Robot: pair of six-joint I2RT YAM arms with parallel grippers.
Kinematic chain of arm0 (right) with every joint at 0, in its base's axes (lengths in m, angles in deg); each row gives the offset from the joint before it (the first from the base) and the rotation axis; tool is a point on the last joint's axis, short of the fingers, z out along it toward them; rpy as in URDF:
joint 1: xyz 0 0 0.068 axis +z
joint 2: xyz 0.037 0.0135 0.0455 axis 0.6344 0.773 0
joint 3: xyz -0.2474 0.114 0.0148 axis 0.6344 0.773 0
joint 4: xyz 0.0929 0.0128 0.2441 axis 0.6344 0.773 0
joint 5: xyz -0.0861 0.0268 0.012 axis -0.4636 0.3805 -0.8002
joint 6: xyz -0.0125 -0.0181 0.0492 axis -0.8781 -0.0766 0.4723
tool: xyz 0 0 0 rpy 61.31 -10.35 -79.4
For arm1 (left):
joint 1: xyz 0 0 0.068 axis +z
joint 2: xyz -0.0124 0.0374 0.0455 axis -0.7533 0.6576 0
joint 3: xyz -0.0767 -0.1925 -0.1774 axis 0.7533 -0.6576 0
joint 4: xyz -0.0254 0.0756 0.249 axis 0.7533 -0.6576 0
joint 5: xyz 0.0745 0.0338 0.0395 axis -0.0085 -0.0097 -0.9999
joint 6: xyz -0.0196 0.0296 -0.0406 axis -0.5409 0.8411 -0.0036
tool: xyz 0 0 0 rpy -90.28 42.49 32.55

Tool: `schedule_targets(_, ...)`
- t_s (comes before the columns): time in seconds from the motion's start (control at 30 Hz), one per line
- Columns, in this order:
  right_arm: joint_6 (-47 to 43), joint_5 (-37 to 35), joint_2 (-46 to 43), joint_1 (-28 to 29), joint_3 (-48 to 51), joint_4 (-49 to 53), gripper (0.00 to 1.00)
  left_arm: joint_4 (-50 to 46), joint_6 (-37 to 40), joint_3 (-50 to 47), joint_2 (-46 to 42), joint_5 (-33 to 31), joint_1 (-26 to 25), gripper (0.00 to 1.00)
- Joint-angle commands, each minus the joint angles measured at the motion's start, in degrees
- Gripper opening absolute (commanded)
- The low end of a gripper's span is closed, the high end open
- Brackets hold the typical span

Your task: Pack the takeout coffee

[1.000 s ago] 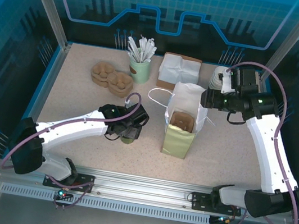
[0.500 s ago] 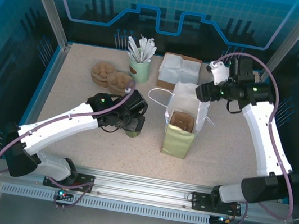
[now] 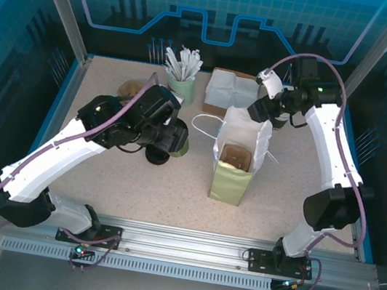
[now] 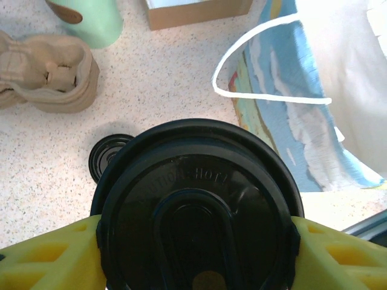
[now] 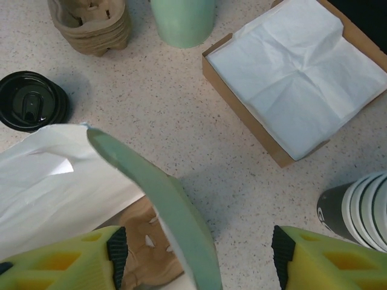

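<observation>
**Left gripper clamped on the takeout coffee, beside the paper bag**

Left gripper (image 4: 196, 249) has its yellow fingers (image 4: 51, 257) pressed against opposite sides of the takeout coffee (image 4: 196, 193), at the rim of its round black lid. In the overhead view the left gripper (image 3: 170, 140) holds the cup (image 3: 181, 146) left of the paper bag (image 3: 232, 177) and outside it, near its white handle loop (image 4: 272, 96). The cup's base is clear of the table (image 3: 295, 198).

Right gripper (image 5: 193, 261) is at the far right corner of the bag's mouth. Its fingers (image 5: 63, 260) stand well apart, with the bag's green rim (image 5: 175, 211) running between them and touching neither pad. A brown cardboard carrier (image 3: 236, 156) sits inside the bag.

A loose stack of black lids (image 5: 30, 100) lies on the table left of the bag. Beyond it are stacked pulp cup trays (image 4: 45, 75) and a mint-green cup (image 3: 181, 90) of wrapped sticks. A cardboard box of white napkins (image 5: 299, 75) stands behind the bag, with a stack of lidless cups (image 5: 363, 211) to its right.
</observation>
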Motion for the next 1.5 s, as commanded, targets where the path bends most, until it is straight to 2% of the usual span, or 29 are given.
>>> schedule_targets(0.0, -6.33, 4.05, 2.79, -1.07, -2.70, 4.61, 0.61, -5.47, 3.00, 5.56, 1.38, 1.24, -0.24, 0.64)
schedule_targets(0.13, -7.52, 7.79, 3.84, -1.08, -2.70, 5.81, 0.56, -6.91, 4.05, 10.28, 2.26, 1.75, -0.22, 0.64)
schedule_targets(0.27, -8.53, 6.71, 4.99, -1.07, -2.93, 6.65, 0.55, -8.13, 4.61, 13.57, 3.19, 2.73, -0.24, 0.64)
schedule_targets(0.4, -10.24, 5.69, 7.15, -1.14, -4.75, 9.77, 0.49, -9.04, 5.20, 16.59, 4.28, 3.72, -0.25, 0.64)
schedule_targets(0.47, -10.95, 6.12, 7.93, -1.12, -5.57, 10.70, 0.44, -9.73, 5.57, 18.21, 5.20, 4.59, -0.26, 0.64)
schedule_targets(0.6, -10.97, 7.63, 8.88, -1.10, -7.10, 10.98, 0.20, -11.33, 6.27, 22.13, 6.94, 6.56, -0.24, 0.64)
schedule_targets(0.73, -9.98, 10.21, 8.58, -1.12, -8.29, 10.76, 0.07, -12.23, 6.63, 25.61, 8.11, 7.87, -0.24, 0.63)
schedule_targets(0.9, -8.18, 11.57, 6.08, 0.33, -6.65, 8.19, 0.06, -12.84, 7.34, 29.03, 9.73, 9.12, -0.25, 0.63)
schedule_targets(1.07, -4.37, 7.94, 4.03, 2.53, -4.61, 5.48, 0.01, -13.11, 8.02, 32.12, 11.13, 10.37, -0.25, 0.63)
schedule_targets(1.47, 16.25, 1.78, 1.60, 6.61, -5.12, 1.55, 0.00, -12.75, 8.80, 36.73, 13.06, 11.86, -0.27, 0.62)
